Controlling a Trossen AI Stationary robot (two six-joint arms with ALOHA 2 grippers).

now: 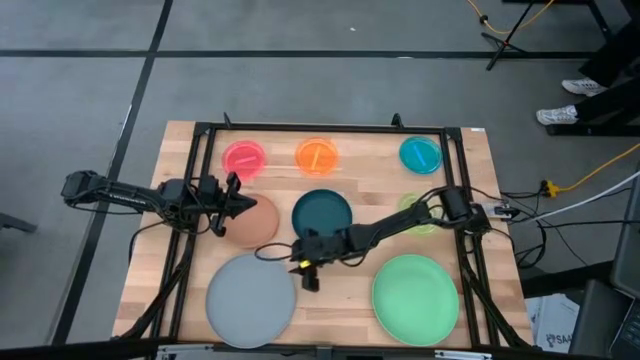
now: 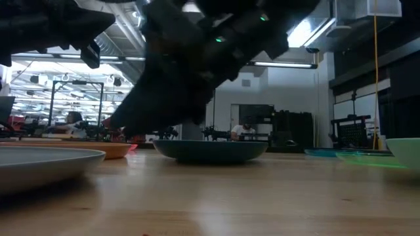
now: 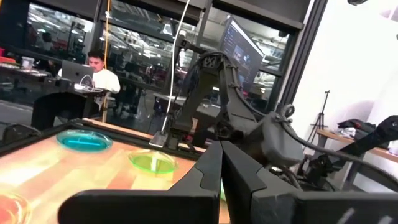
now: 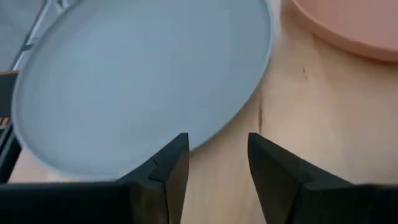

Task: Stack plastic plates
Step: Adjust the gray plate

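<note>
Two arms are seen over the tabletop (image 1: 330,305). The right hand (image 1: 309,278), fingers spread, is held beside the grey plate (image 1: 251,300). The left hand (image 1: 232,203), fingers pressed together and empty, is placed at the brown plate (image 1: 255,222).

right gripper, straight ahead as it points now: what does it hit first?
Most likely the rim of the large grey plastic plate. The right gripper, fingers open, points down at the bare wood beside that rim; depth is unclear.
</note>
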